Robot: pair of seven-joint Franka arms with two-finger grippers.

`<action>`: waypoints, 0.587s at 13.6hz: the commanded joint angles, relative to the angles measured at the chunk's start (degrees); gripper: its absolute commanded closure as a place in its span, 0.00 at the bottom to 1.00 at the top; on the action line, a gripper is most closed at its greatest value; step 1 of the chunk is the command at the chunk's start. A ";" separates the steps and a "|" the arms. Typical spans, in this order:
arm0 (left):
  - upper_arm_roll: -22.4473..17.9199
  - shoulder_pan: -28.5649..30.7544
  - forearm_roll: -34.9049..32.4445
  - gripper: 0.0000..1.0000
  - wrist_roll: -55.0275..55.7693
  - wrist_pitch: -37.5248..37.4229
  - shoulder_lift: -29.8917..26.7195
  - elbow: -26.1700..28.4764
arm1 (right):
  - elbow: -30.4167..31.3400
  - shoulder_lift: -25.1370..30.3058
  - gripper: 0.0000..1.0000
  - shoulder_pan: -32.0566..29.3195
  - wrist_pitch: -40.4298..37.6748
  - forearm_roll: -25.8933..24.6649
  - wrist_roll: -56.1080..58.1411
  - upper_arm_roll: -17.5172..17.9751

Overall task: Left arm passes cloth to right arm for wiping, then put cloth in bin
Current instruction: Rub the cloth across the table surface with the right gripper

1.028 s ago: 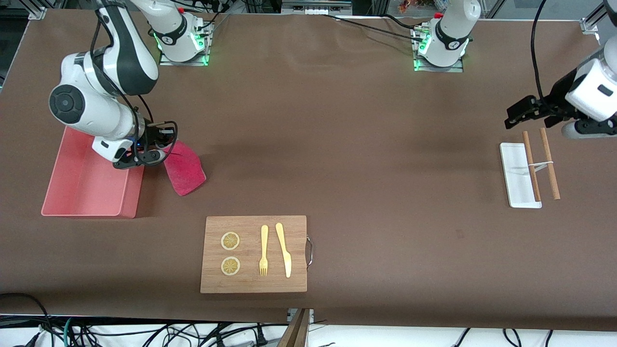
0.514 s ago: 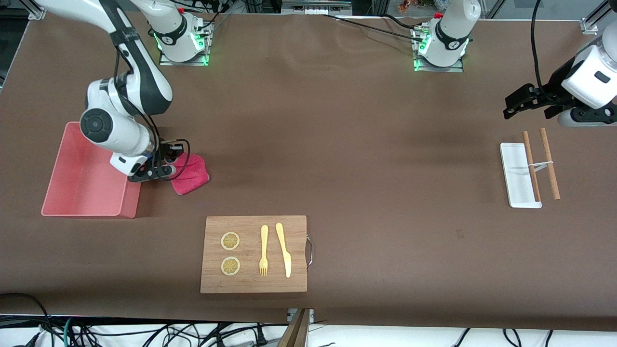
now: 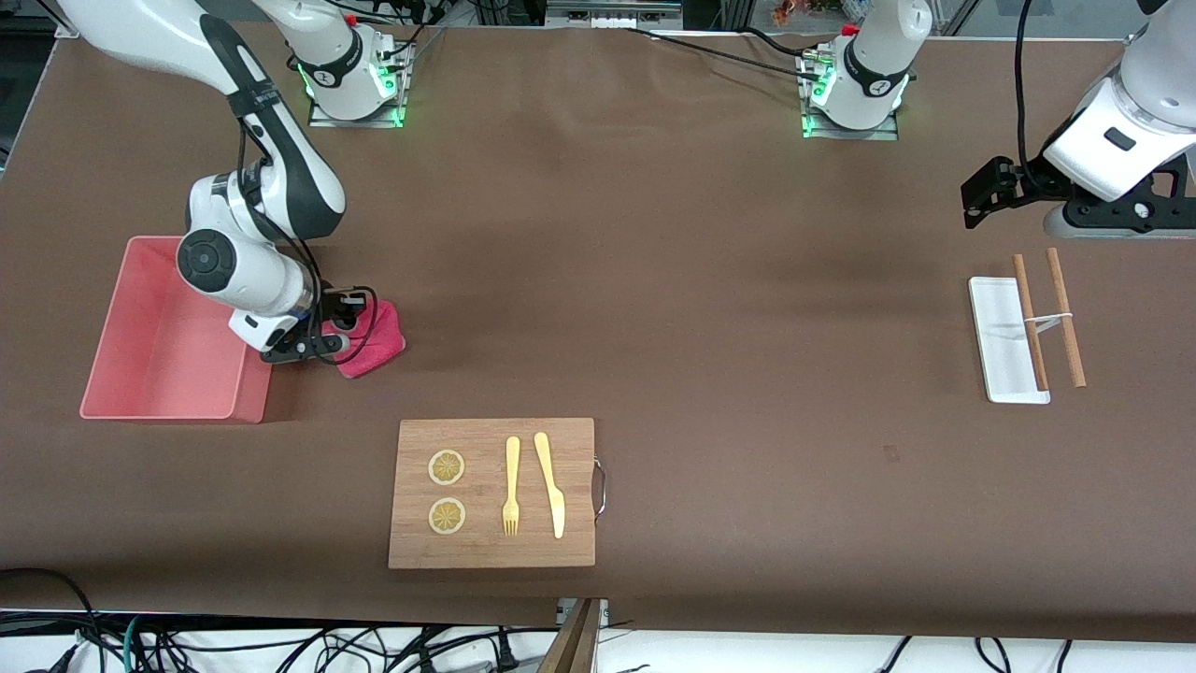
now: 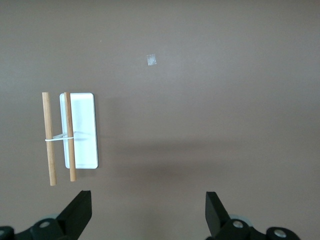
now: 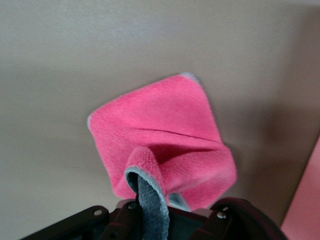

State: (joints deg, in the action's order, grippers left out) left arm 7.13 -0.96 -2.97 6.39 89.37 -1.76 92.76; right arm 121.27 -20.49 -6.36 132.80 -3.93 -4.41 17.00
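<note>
Right pincer [image 3: 329, 329], closed on a raised fold of the cloth [image 3: 374, 329], holds it crumpled on the desk [image 3: 654, 280] just beside the bin [image 3: 163, 374], at its 3 o'clock, while the left pincer [image 3: 976, 198] waits, spread wide and holding nothing, above the white tray [image 3: 1000, 350].

Brown cloth-covered table [image 3: 710, 308]; tangled black cables [image 3: 280, 645] along its near edge.

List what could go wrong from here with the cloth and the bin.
1. The right claw grips only a folded edge of the cloth; the rest bunches on the table, so it might slip free when lifted.
2. The cloth lies beside the bin, outside its wall; a low carry could snag that wall.
The left claw waits open over the table, near the white tray.
</note>
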 commanded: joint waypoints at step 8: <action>3.06 -0.54 -1.25 0.00 -0.50 -2.01 0.70 -1.62 | -12.79 -7.45 1.00 24.98 -0.17 0.85 -33.61 -4.96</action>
State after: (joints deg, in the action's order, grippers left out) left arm 9.08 -1.11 -2.97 6.39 88.83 -1.70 92.51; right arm 113.07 -24.78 15.19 133.04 -3.78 -33.10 13.23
